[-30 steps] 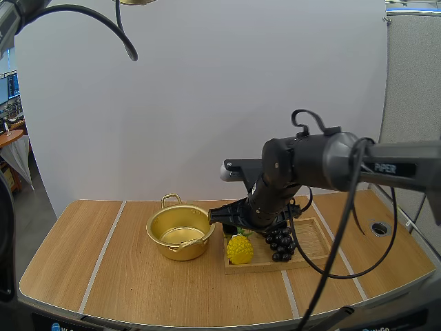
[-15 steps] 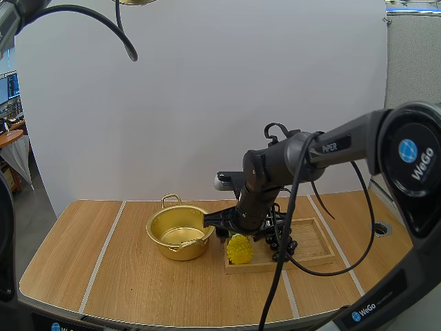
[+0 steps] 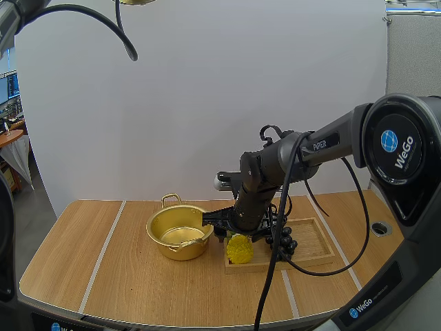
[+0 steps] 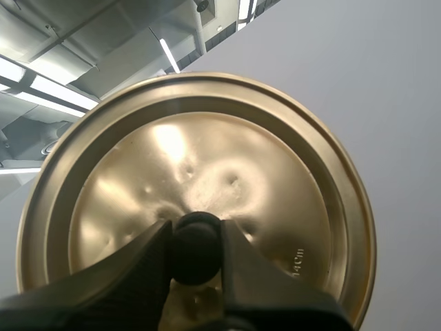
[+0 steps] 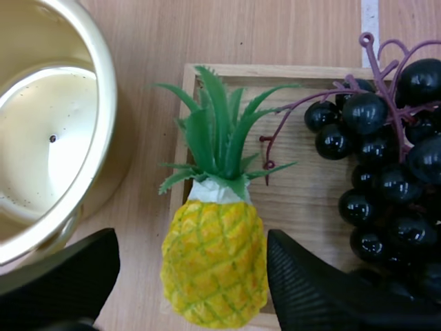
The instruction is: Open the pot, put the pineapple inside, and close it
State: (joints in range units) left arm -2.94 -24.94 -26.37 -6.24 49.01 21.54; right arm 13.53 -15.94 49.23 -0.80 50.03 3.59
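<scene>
Since the earlier frame, the right gripper (image 5: 191, 241) has been brought lower over the pineapple (image 5: 215, 265). The fruit is seen between its spread fingers, on the wooden tray (image 5: 289, 200), at 3 o'clock from the open pot (image 3: 178, 231). The knob of the lid (image 4: 207, 158) is clamped by the left gripper (image 4: 196, 231).

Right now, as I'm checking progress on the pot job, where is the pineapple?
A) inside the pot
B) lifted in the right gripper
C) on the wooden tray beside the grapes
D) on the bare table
C: the pineapple lies on the wooden tray next to the grapes, with the right gripper open, one finger on either side of it.
</scene>
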